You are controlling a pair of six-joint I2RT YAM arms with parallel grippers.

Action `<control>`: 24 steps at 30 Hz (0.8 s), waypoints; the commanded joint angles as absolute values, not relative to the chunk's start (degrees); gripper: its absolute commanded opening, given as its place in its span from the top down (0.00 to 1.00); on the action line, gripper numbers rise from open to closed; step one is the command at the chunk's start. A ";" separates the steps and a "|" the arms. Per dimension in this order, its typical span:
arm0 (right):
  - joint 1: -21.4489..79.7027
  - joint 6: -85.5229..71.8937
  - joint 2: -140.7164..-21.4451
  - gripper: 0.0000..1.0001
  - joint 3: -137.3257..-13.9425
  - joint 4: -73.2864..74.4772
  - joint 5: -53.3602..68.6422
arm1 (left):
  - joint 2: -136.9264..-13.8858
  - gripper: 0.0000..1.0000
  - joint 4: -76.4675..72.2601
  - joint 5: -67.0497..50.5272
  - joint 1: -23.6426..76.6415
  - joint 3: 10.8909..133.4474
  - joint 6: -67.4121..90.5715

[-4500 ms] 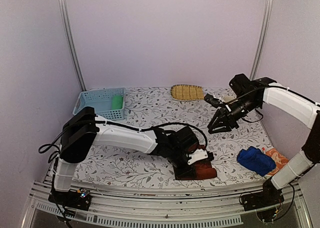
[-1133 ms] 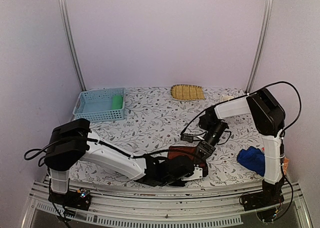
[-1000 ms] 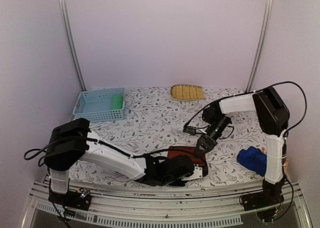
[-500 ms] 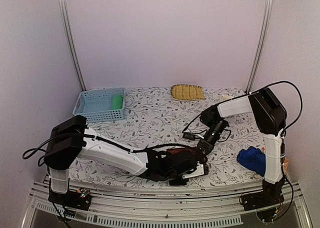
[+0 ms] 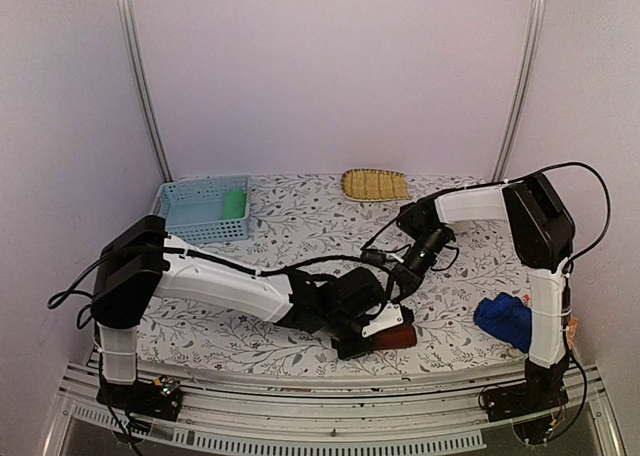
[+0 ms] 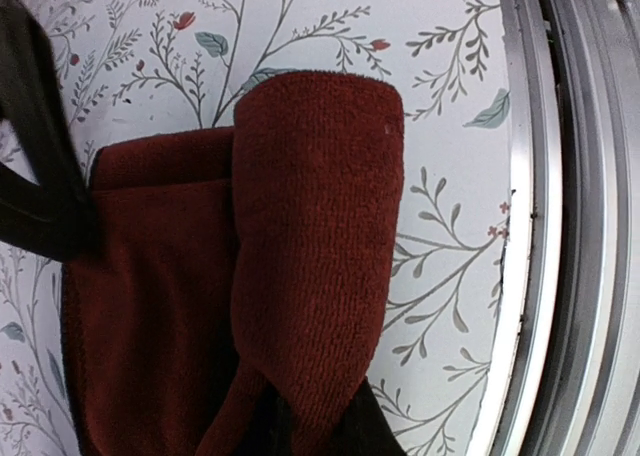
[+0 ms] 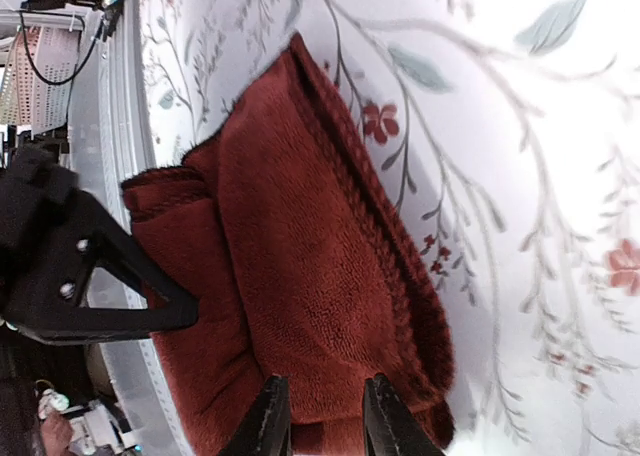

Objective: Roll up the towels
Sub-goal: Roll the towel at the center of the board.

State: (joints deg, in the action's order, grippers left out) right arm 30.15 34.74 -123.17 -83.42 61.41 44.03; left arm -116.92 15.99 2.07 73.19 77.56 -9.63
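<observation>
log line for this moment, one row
step: rolling | left gripper: shut on red-brown towel fold | right gripper: astride its edge, grip unclear | blue towel: bunched

We log the folded towel [image 5: 402, 337] at front centre, with the bunched towel [image 5: 510, 321] to its right. The basket [image 5: 200, 228] sits back left, a rolled towel [image 5: 235, 203] inside it. The woven tray [image 5: 374, 184] lies back centre.

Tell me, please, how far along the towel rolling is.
Done: the green towel looks rolled in the basket. In hand: the reddish-brown towel, partly rolled, pinched by the left hand, right hand at its edge. Left: the blue towel, lying crumpled.
</observation>
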 commanded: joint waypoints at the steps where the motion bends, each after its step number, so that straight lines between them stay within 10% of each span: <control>1: 25.20 37.29 -112.04 0.70 -90.53 63.90 45.85 | -119.39 1.00 22.72 -12.49 69.86 79.62 -4.31; 24: 33.90 47.95 -72.58 0.52 -61.18 51.43 36.35 | -133.51 0.97 31.69 -39.49 58.43 91.83 10.55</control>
State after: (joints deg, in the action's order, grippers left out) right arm 28.64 45.43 -72.71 -66.11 55.31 43.00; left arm -129.38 26.52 -38.83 59.37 92.88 7.22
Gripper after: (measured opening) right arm 0.485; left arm 0.130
